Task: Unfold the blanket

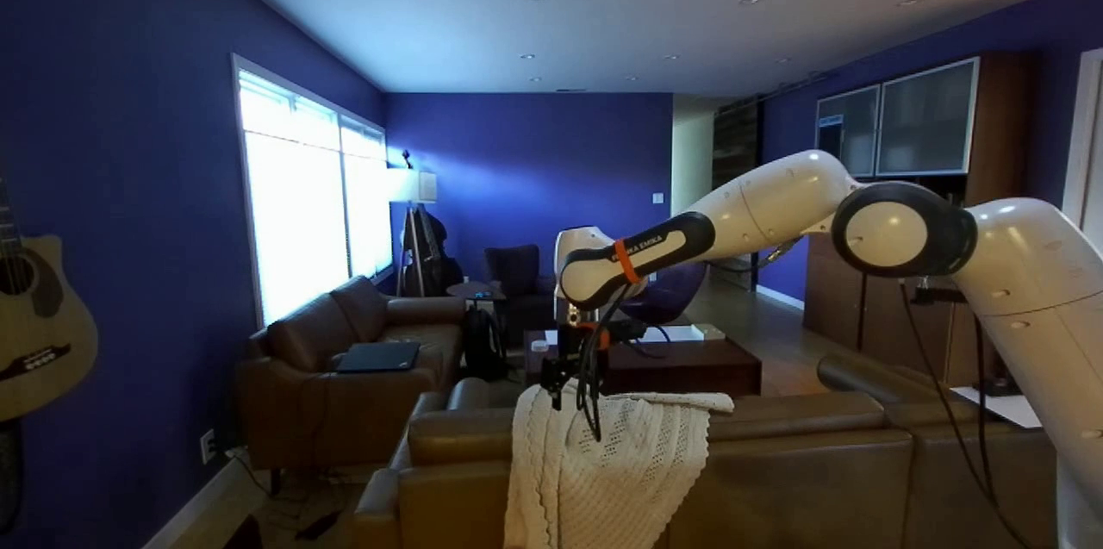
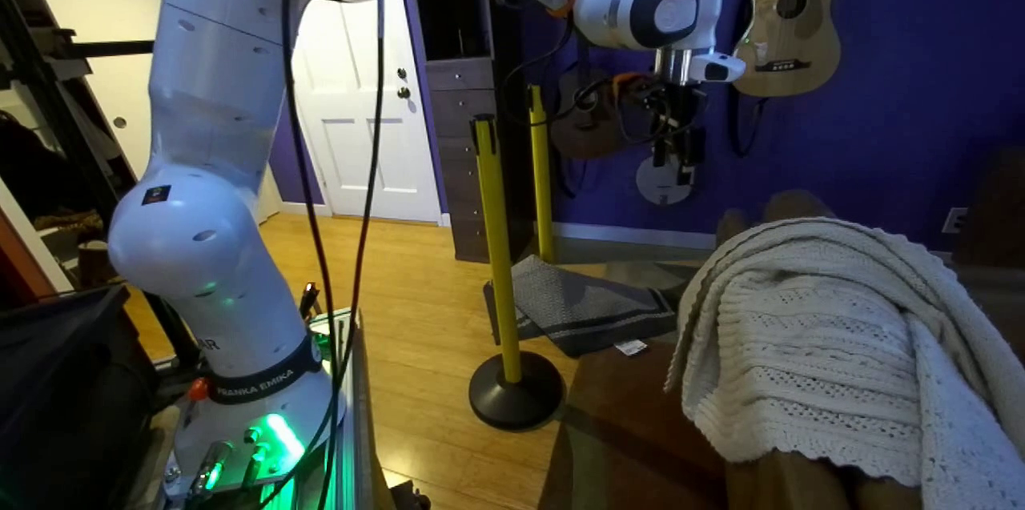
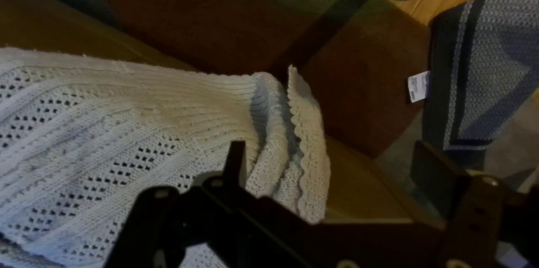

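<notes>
The cream knitted blanket [image 1: 616, 480] drapes over the backrest of the brown sofa [image 1: 793, 480], folded in layers. It shows rumpled in an exterior view [image 2: 825, 366]. In the wrist view the blanket [image 3: 126, 133] fills the left side, with a scalloped edge and several folds near the middle. My gripper [image 3: 328, 158] is open and empty, its fingers wide apart. One finger is over the blanket and the other is past its scalloped edge. The gripper [image 2: 673, 163] is above the blanket and apart from it in an exterior view. In an exterior view the gripper [image 1: 556, 389] overlaps the blanket's top.
Two yellow posts [image 2: 500, 254] stand on the floor near a grey mat [image 2: 576, 306]. Guitars [image 2: 789, 38] hang on the purple wall. A coffee table [image 1: 681, 368] and another brown sofa with a laptop [image 1: 379, 357] are beyond the sofa. Cables hang from the arm.
</notes>
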